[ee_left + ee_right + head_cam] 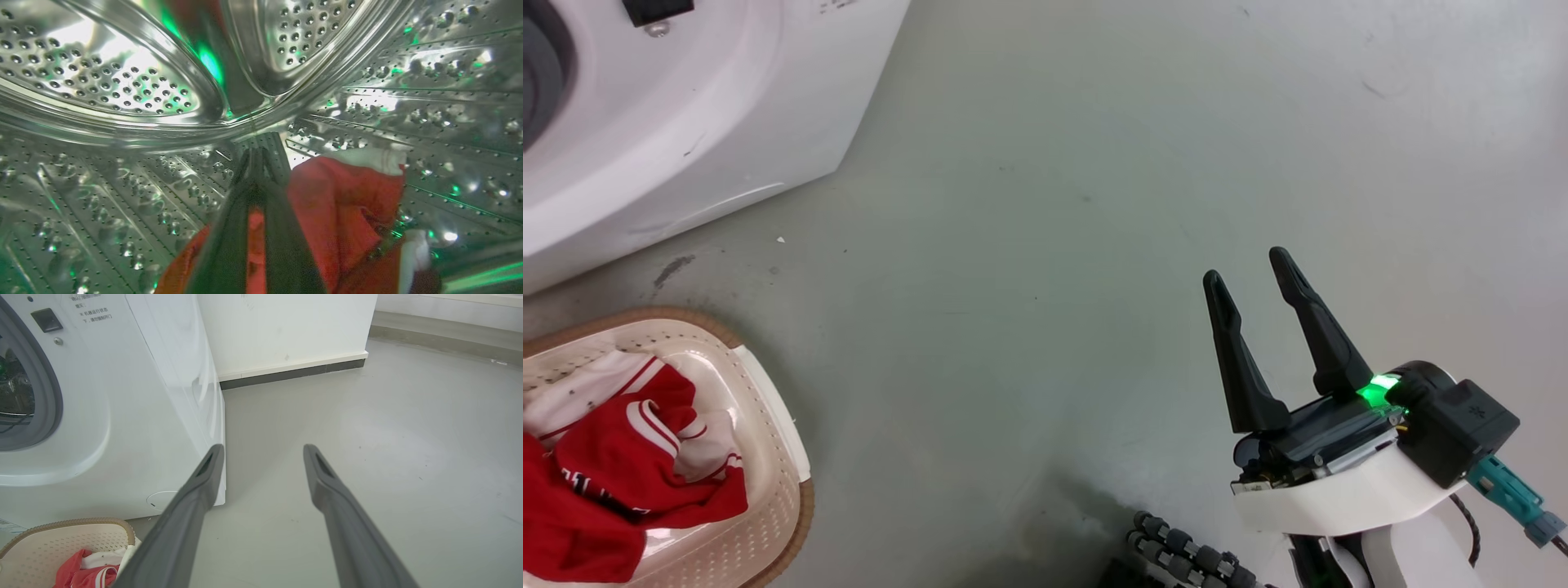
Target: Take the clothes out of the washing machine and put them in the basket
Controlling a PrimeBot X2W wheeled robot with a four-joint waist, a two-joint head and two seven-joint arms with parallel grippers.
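One red garment (pixel 347 204) lies behind the left gripper (pixel 259 157), draped to its right; the right gripper (pixel 1245 265) is held spread, well apart from one basket (pixel 768 523).

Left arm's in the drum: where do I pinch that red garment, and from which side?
Pinch the garment at the bunched red fold below its white trim: it stands proud of the drum wall, easy to straddle. Come from the porthole side along the left gripper's line, shifted to that view's right. It looks shut, red cloth behind its fingers: not gripping it.
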